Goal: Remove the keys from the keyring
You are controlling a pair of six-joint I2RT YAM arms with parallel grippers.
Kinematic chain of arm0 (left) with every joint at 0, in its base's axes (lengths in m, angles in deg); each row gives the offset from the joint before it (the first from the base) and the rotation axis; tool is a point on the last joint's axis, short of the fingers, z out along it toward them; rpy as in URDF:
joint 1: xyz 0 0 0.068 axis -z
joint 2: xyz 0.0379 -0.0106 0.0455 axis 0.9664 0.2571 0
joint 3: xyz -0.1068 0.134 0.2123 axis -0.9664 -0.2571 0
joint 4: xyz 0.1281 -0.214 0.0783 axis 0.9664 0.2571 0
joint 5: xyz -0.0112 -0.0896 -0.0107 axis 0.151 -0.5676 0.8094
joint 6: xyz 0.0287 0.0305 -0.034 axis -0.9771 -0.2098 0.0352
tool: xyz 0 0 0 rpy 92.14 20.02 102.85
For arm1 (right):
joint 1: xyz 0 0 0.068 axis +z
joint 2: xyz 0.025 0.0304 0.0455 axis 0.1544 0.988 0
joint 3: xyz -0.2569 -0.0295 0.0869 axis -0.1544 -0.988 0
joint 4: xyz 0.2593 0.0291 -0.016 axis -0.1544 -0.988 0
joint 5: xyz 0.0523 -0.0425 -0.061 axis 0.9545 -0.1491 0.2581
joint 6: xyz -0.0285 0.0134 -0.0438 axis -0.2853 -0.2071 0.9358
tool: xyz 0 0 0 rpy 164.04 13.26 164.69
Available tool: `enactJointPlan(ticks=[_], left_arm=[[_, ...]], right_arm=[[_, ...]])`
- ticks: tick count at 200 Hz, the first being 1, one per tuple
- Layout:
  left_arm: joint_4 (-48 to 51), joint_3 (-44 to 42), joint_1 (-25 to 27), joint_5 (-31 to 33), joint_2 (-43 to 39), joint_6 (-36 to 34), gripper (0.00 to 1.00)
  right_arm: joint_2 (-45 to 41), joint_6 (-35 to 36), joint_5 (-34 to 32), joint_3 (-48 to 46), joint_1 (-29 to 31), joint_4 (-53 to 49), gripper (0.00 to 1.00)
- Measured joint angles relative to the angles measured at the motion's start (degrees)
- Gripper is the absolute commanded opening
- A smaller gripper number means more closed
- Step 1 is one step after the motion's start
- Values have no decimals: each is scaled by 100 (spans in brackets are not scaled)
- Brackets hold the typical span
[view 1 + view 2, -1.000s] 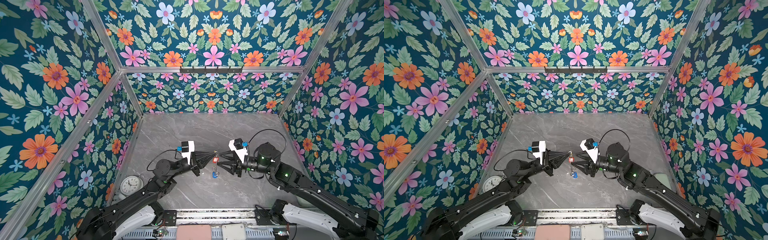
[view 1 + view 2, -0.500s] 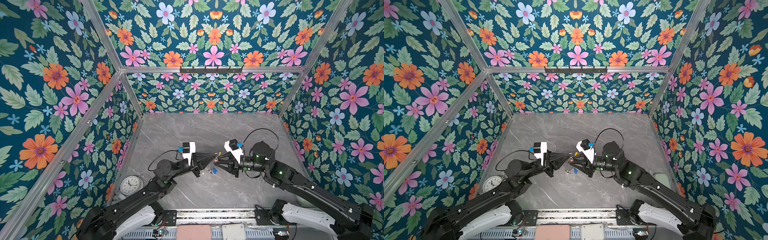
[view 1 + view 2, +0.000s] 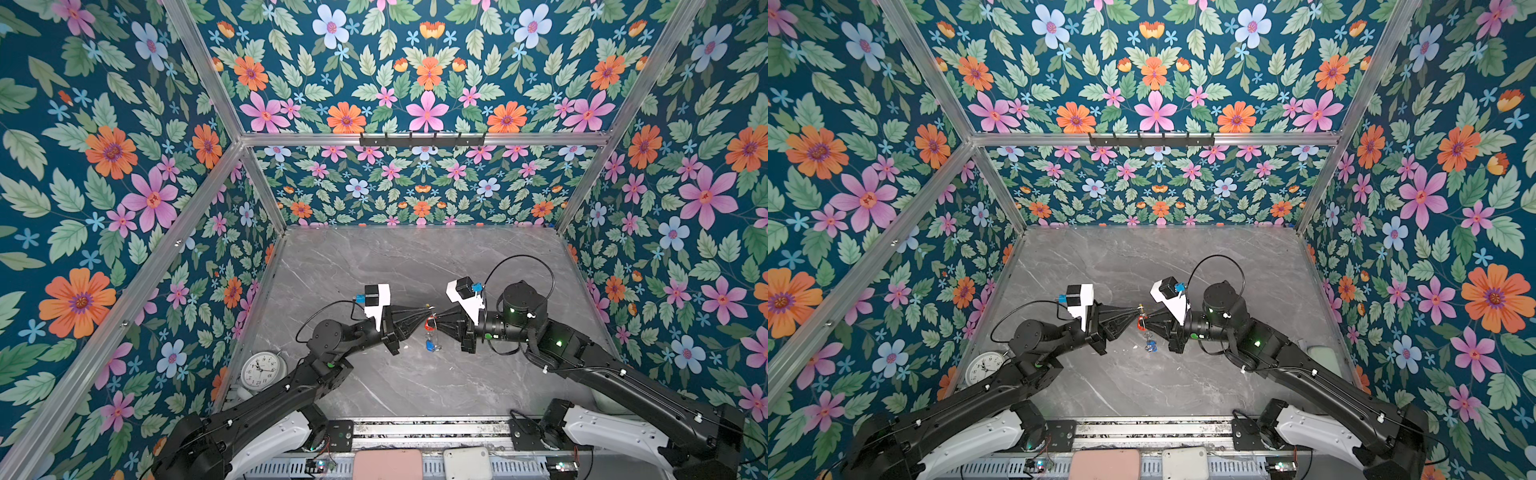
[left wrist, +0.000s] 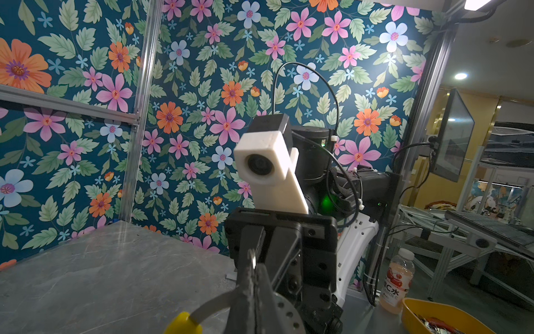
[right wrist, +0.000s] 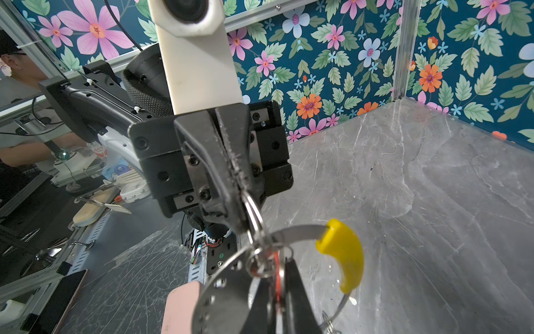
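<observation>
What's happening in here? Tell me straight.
Two robot arms meet above the grey marbled tabletop, working keys off a large thin grey ring with a yellow segment. The left gripper is shut on a small silver loop at the ring's rim; the right gripper is shut, apparently on the red-tagged key. The blue-tagged key dangles below. Neither key looks free yet.

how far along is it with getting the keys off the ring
Done: nothing yet; the red key and blue key still hang from the keyring. In hand: the ring is held in mid-air, left claw shut on a loop, right claw apparently shut on the red key. Left: free both keys.
</observation>
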State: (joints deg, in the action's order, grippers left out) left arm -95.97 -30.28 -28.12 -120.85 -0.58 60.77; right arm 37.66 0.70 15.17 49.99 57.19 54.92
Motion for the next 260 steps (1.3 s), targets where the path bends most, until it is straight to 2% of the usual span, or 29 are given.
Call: enactJointPlan(ticks=[66,138,260], left_arm=[[577,17,0,35,-297,-26,0],[1344,214,0,35,-380,-282,0],[3143,866,4,-2,-498,-776,0]], right_arm=[[-37,107,15,267,0,-710,0],[-79,238,-293,638,0,-1547,0],[50,251,-739,1036,0,-2354,0]])
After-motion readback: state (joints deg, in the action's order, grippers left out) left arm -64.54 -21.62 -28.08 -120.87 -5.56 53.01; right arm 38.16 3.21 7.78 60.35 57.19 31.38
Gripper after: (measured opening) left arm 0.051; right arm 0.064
